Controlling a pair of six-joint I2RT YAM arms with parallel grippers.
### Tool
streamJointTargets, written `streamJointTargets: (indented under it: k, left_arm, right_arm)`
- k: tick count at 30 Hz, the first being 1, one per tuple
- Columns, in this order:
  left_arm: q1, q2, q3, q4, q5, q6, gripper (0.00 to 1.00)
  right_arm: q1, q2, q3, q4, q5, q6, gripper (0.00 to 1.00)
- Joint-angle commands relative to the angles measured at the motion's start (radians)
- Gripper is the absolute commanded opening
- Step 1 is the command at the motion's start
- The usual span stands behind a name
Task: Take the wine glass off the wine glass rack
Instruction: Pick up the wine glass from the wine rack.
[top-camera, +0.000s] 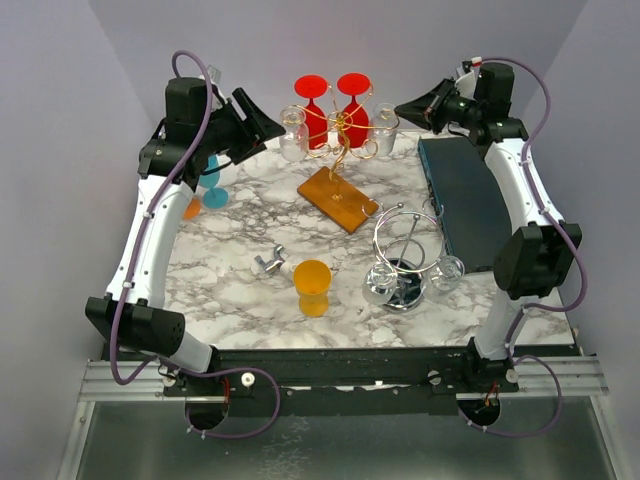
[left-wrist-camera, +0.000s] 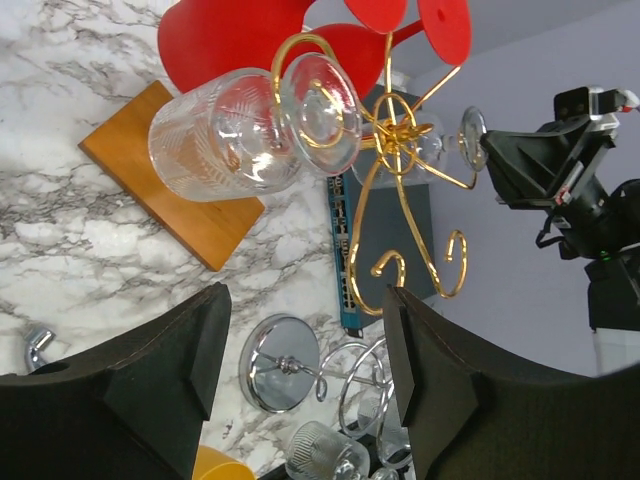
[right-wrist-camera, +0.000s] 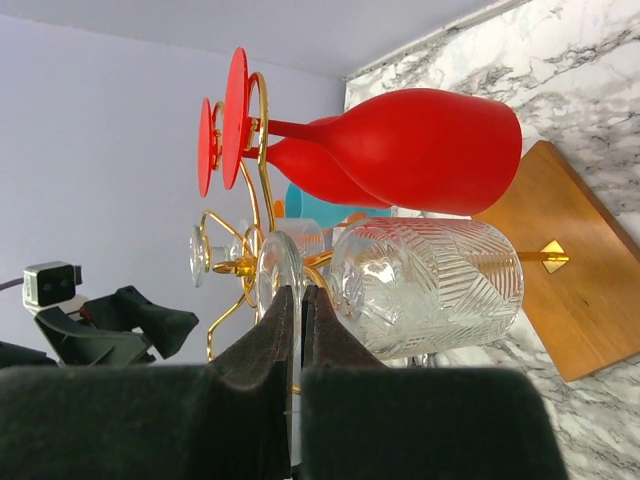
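A gold wire wine glass rack (top-camera: 345, 140) stands on a wooden base (top-camera: 338, 198) at the back middle. Two red glasses (top-camera: 352, 110) and two clear cut wine glasses hang from it. My right gripper (top-camera: 405, 108) is shut on the foot of the right clear glass (top-camera: 385, 128). In the right wrist view the fingers (right-wrist-camera: 270, 340) pinch its foot from both sides. My left gripper (top-camera: 272, 125) is open and empty, just short of the left clear glass (top-camera: 293, 135). In the left wrist view that glass (left-wrist-camera: 225, 140) hangs above the jaws.
A chrome wire rack (top-camera: 405, 265) with clear glasses stands front right. An orange cup (top-camera: 312, 288) and a small chrome piece (top-camera: 268, 263) lie front middle. A dark flat box (top-camera: 465, 200) sits along the right edge. A blue glass (top-camera: 212, 185) is at the left.
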Motion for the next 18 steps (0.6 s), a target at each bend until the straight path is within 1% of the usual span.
streamJointTargets:
  k: [1, 9, 13, 18]
  left_arm:
    - [-0.031, 0.030, 0.080, 0.012, 0.032, -0.032, 0.67]
    - [-0.121, 0.118, 0.216, 0.048, 0.027, -0.099, 0.65]
    - [-0.178, 0.204, 0.323, 0.066, 0.023, -0.125, 0.63]
    - [-0.257, 0.330, 0.459, 0.068, -0.017, -0.132, 0.60]
  right_arm:
    - [0.000, -0.036, -0.073, 0.051, -0.020, 0.048, 0.01]
    - [-0.018, -0.068, -0.161, 0.169, -0.057, 0.142, 0.00]
    - [-0.020, -0.072, -0.185, 0.220, -0.080, 0.184, 0.01]
    - [-0.026, -0.085, -0.208, 0.267, -0.090, 0.221, 0.00]
